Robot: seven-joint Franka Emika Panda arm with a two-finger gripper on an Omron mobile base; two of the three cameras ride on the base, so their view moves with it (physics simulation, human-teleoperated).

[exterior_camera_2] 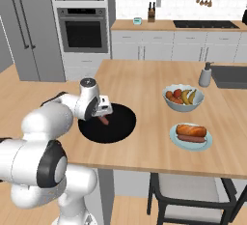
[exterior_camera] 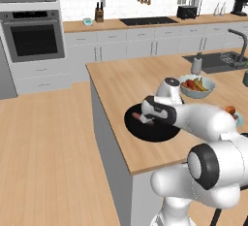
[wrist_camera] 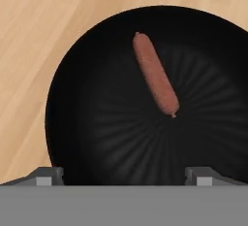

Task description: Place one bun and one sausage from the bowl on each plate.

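The wide, shallow black bowl (exterior_camera_2: 116, 128) sits on the wooden surface (exterior_camera_2: 144, 84) near its front edge, and a single reddish-brown sausage (wrist_camera: 155, 74) lies loose inside it, slanted across the ribbed floor away from the centre. Well to the right in the right base view, a small light blue plate (exterior_camera_2: 174, 137) rests flat on the same surface, carrying a golden-brown bun (exterior_camera_2: 191, 130) with a second sausage (exterior_camera_2: 191, 138) lying just beside it along its near side.
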